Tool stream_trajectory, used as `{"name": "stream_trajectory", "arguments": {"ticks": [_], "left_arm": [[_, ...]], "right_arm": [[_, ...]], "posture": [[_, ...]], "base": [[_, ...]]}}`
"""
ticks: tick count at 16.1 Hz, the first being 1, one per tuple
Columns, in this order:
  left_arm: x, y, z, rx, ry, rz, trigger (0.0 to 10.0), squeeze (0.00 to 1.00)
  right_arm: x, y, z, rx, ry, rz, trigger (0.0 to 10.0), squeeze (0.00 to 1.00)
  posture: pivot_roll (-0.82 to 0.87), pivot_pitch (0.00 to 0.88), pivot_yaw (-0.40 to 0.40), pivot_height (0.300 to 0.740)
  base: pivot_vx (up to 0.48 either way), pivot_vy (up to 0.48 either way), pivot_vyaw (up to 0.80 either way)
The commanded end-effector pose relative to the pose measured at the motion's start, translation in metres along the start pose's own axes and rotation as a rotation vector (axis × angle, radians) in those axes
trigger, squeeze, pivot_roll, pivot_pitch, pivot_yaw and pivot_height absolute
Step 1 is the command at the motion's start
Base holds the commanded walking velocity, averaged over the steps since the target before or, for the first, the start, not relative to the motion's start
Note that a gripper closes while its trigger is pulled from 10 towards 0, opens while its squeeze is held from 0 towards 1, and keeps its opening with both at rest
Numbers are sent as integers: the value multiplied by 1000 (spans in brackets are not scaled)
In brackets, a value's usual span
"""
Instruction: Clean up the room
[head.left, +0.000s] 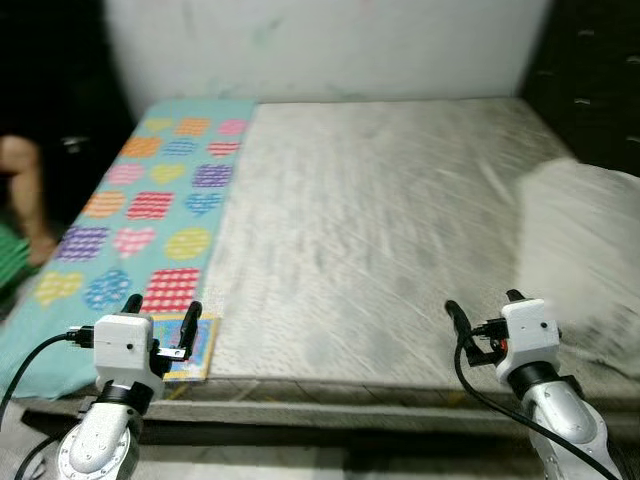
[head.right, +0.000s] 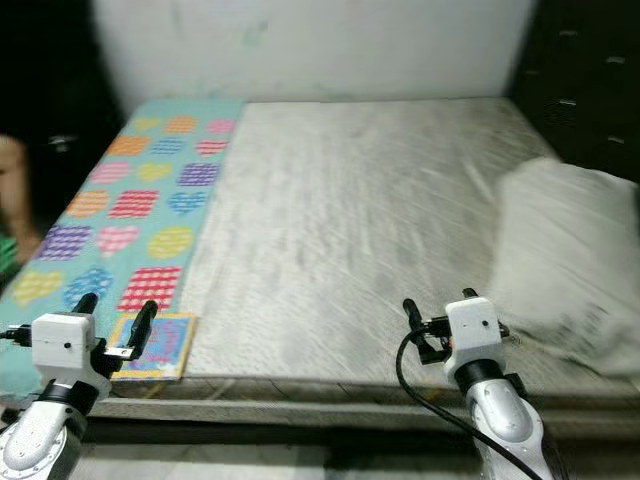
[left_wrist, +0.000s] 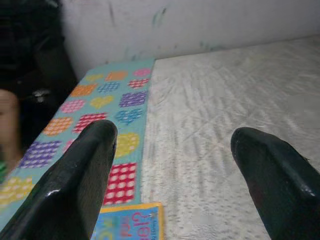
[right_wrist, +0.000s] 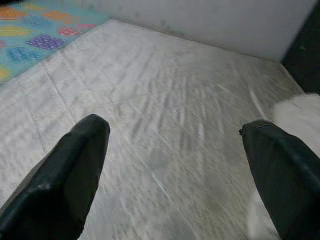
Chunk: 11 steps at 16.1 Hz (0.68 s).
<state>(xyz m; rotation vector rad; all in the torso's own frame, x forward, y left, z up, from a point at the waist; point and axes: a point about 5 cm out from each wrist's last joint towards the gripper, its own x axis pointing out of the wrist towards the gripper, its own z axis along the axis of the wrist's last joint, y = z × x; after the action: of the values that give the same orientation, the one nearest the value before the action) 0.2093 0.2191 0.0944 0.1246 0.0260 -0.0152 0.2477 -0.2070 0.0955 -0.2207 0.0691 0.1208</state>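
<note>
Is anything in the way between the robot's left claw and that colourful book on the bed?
No. The left gripper hangs open just before the book at the mattress's near edge, nothing visible between them.

silver ribbed arms, white boxy wrist blocks, black cables, left gripper (head.left: 161, 309) and right gripper (head.left: 484, 303) with long black fingers

Open mattress (head.left: 380, 220) — pillow (head.left: 585, 250) rightward

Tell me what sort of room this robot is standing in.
Most likely a bedroom. A wide bare mattress lies against a pale wall, a teal sheet with coloured hearts covers its left strip, and a white pillow sits at its right edge.
</note>
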Motion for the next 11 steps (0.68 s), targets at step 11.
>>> {"name": "stream_trajectory", "arguments": {"ticks": [11], "left_arm": [[4,0,2,45,17,64,10000,0]], "right_arm": [[-4,-5,-2,-15,5,6,10000,0]], "posture": [[-178,46,44,740]], "base": [[86,0,0]]}}
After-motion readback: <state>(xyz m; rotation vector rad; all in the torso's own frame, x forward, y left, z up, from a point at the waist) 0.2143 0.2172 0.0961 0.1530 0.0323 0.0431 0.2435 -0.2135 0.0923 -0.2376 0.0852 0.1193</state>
